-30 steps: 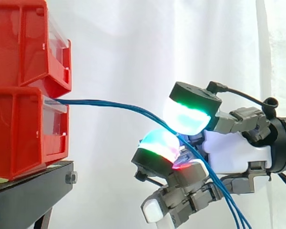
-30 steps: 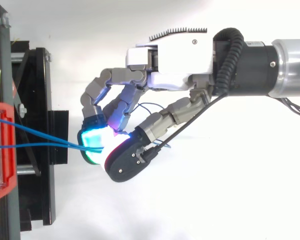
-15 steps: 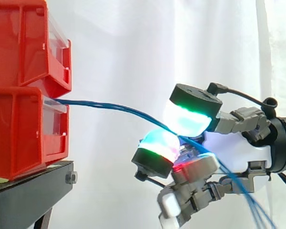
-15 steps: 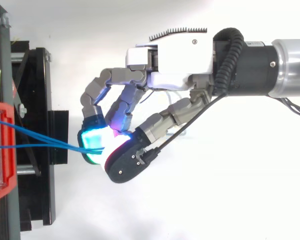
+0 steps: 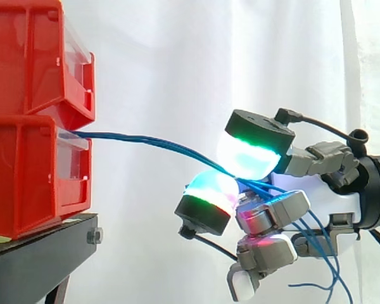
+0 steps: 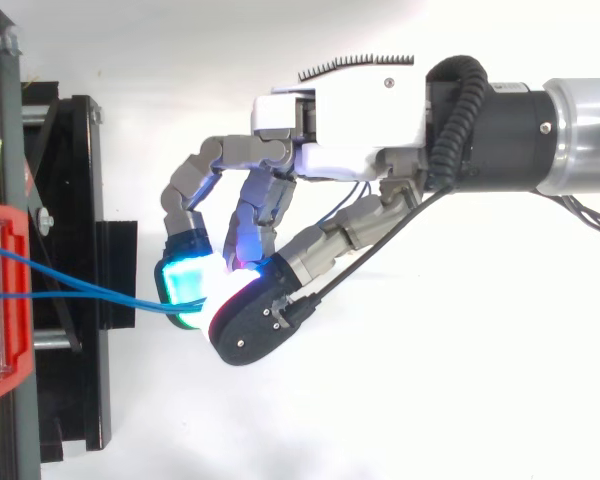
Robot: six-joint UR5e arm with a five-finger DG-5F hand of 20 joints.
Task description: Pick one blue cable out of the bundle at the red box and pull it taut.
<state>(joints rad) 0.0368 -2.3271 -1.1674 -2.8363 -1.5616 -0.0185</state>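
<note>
Thin blue cables [image 5: 158, 144] run as a bundle from the front of the lower red box [image 5: 31, 174] rightward and slightly down to my hand [image 5: 310, 202]. In the top view two blue cables [image 6: 70, 287] leave the red box [image 6: 2, 300] and meet at the glowing fingertips [image 6: 185, 285]. My hand [image 6: 350, 130] is shut on the blue cables, pinching them between the thumb pad [image 5: 250, 155] and a finger pad [image 5: 209, 193]. Behind the pinch the loose cable ends [image 5: 323, 253] hang down past the palm. The other fingers are curled under the palm.
Two red bins [image 5: 35, 60] are stacked on a black stand [image 5: 44, 253] at the left. A white curtain hangs behind. In the top view the black stand [image 6: 75, 260] lies left of the hand, with open white floor to the right.
The lower fingers have curled in closer under the palm, and the loose cable ends have swung and spread below the hand. The pinch and the arm have stayed in place.
</note>
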